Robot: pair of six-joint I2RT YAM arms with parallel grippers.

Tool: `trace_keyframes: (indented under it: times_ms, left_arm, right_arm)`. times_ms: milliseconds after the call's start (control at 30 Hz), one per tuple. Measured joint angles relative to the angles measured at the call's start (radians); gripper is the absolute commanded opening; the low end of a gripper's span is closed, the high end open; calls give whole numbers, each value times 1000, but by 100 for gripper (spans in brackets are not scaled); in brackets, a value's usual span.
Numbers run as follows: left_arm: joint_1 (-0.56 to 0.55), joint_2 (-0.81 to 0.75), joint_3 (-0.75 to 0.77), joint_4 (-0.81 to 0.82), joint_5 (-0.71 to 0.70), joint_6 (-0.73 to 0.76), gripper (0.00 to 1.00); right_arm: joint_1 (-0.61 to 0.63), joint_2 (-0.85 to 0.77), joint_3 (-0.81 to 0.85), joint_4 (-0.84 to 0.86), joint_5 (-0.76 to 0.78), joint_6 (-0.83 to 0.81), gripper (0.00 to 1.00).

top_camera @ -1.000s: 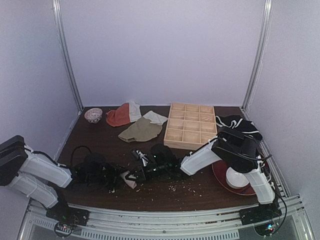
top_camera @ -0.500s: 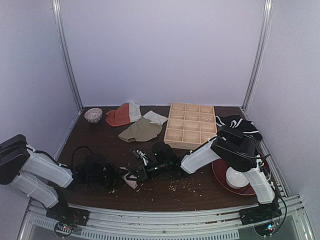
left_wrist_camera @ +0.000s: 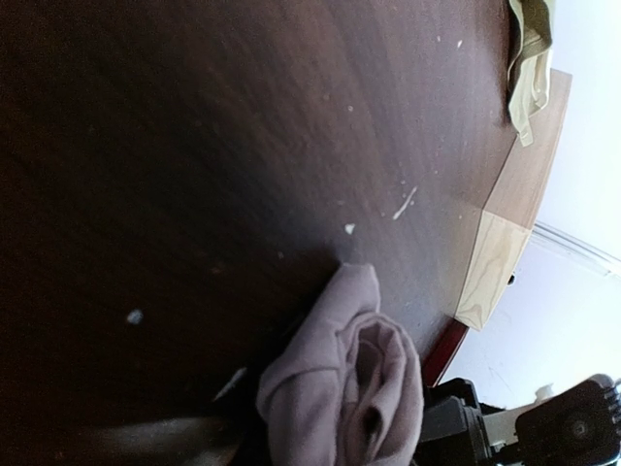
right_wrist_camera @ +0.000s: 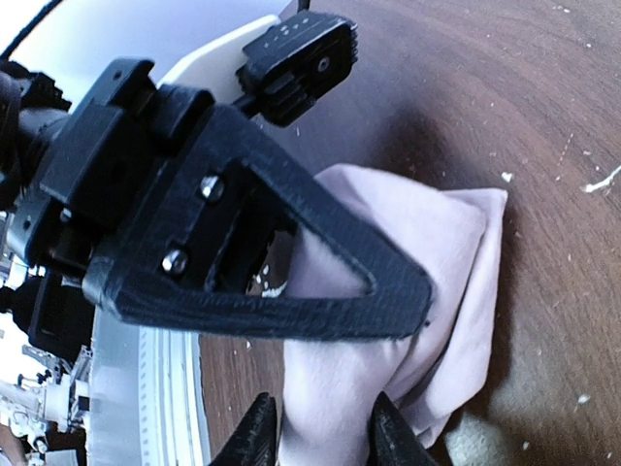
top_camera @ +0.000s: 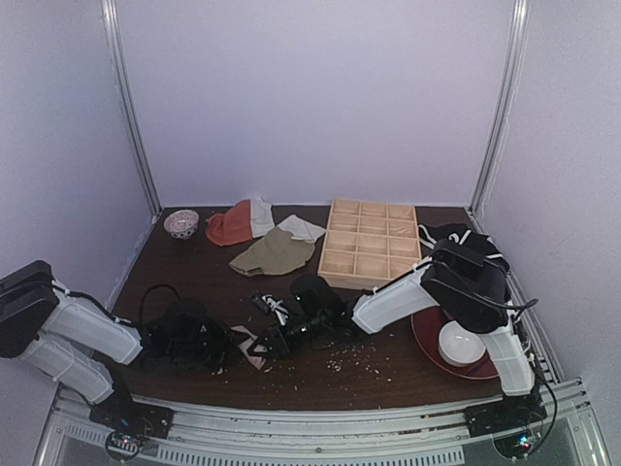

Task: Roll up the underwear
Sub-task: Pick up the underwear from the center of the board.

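Note:
The underwear [top_camera: 254, 348] is a small bunched roll of mauve-pink cloth on the dark table near the front edge, between my two grippers. In the left wrist view it [left_wrist_camera: 340, 388] fills the bottom middle as a folded roll. My left gripper [top_camera: 233, 345] reaches in from the left. One of its black fingers [right_wrist_camera: 320, 282] lies pressed across the cloth [right_wrist_camera: 437, 252]. My right gripper [top_camera: 275, 340] reaches in from the right. Its fingertips [right_wrist_camera: 325, 432] stand on either side of a fold of the cloth. The white waistband is hidden.
A wooden compartment tray [top_camera: 369, 243] stands at the back middle. An olive-green cloth [top_camera: 272, 254], an orange-red and white cloth [top_camera: 238, 223] and a small bowl [top_camera: 181, 223] lie at the back left. A red plate [top_camera: 427, 345] with a white bowl is at the right. Crumbs [top_camera: 349, 364] dot the table.
My right arm's wrist has shifted slightly back and right. The left arm has hardly moved. The underwear stays bunched between the grippers.

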Motion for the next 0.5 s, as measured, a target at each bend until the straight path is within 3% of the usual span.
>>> trace_keyframes:
  times_ms: [300, 367, 500]
  left_arm:
    - [-1, 11, 2, 11, 10, 0, 0]
    - [-1, 16, 2, 19, 10, 0, 0]
    - [-1, 21, 2, 27, 12, 0, 12]
  right_arm:
    - [5, -25, -8, -82, 19, -63, 0]
    - [5, -25, -8, -83, 19, -61, 0]
    - [5, -24, -7, -82, 18, -52, 0]
